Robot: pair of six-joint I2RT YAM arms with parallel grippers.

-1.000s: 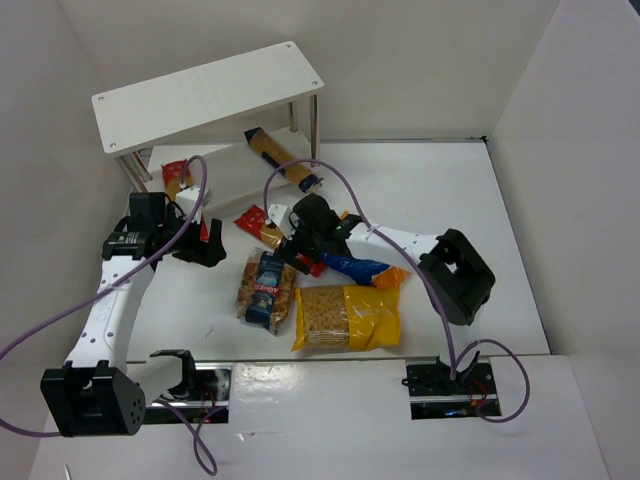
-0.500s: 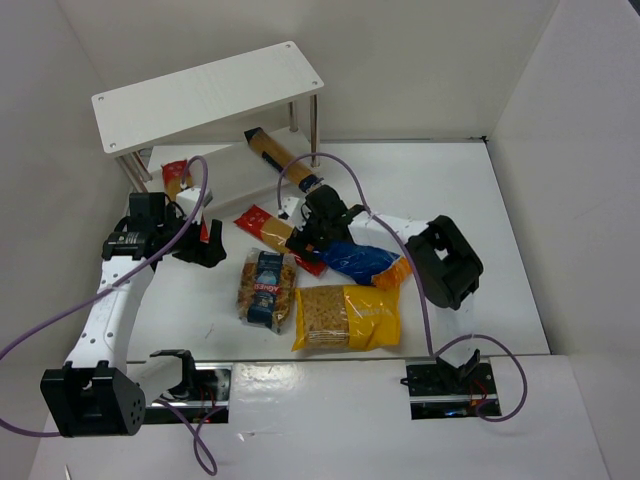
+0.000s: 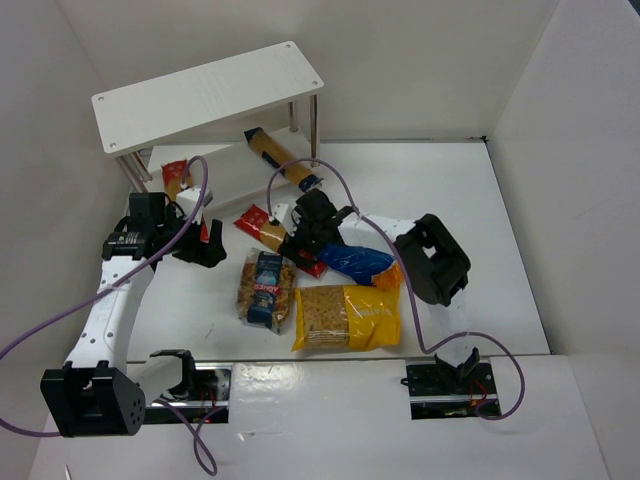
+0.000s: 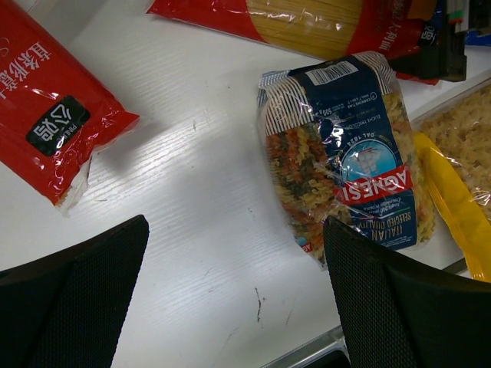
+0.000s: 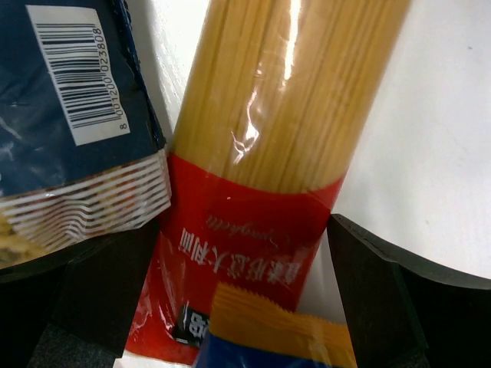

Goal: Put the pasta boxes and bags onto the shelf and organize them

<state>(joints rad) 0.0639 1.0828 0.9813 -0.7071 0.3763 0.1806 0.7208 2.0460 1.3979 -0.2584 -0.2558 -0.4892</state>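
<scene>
Right gripper: fingers stood apart astride spaghetti packet, grip unclear | packet lay on table before shelf, ends cut off | left gripper: spread, empty, near clear bag.

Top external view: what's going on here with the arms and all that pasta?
The right end effector is open and lowered over a red-and-clear spaghetti packet on the table, fingers either side of it, not yet closed. The left end effector hangs open near the clear bag with blue label, holding nothing. The yellow bag and blue-orange bag lie loose on the table. Only the tan box and a second spaghetti packet are at the shelf, by its lower tier.
</scene>
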